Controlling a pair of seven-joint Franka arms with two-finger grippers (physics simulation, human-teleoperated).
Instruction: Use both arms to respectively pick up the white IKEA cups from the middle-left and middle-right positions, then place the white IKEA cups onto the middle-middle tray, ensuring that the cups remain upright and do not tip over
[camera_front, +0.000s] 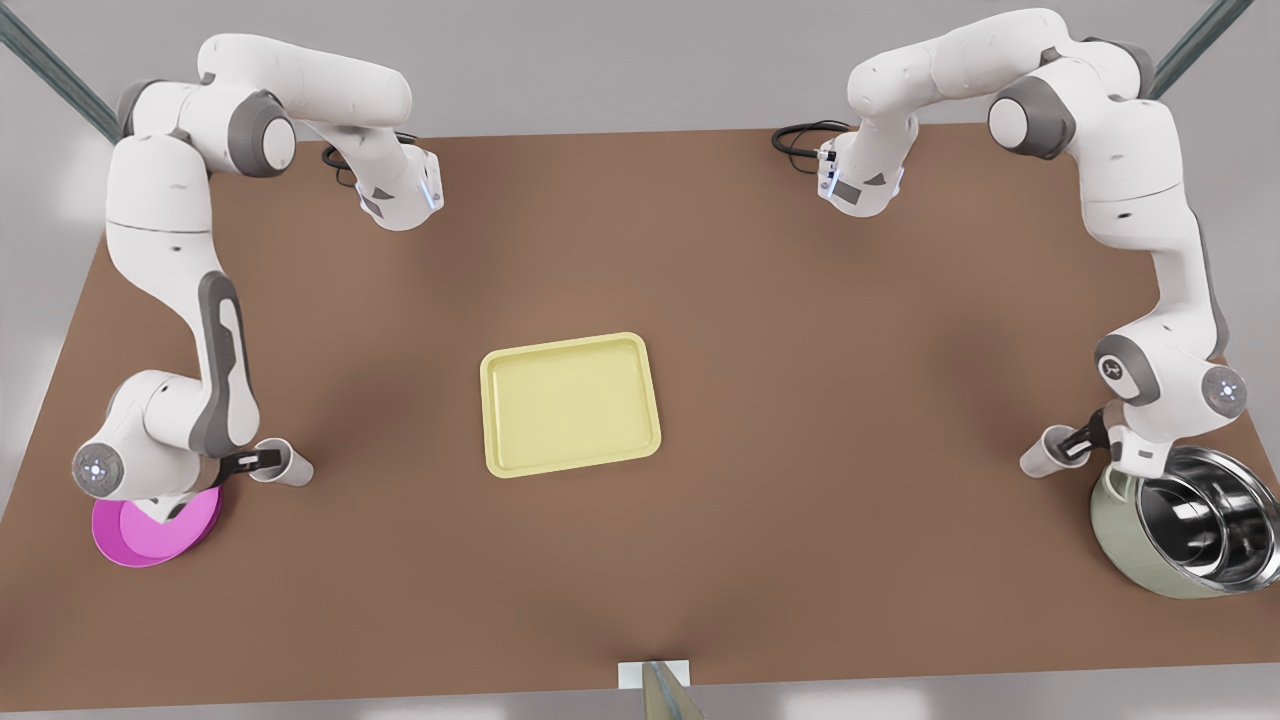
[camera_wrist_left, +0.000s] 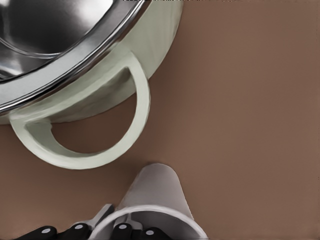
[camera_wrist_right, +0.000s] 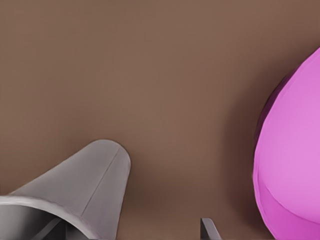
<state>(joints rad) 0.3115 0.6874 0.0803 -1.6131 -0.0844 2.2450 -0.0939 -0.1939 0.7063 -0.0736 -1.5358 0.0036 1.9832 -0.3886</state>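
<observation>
arms (camera_front: 180, 300) 2 | white IKEA cups (camera_front: 283, 464) 2 | tray (camera_front: 570, 403) 1 | pink dish (camera_front: 150, 528) 1 | green pot (camera_front: 1185, 530) 1 | table (camera_front: 800, 350) 1

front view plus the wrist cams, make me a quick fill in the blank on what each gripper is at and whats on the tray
1. The left gripper is at a white cup beside the pale green ____.
2. The right gripper is at the other cup next to the ____ dish.
3. The number of cups on the yellow tray is ____.

Missing words: pot; pink; zero
</observation>
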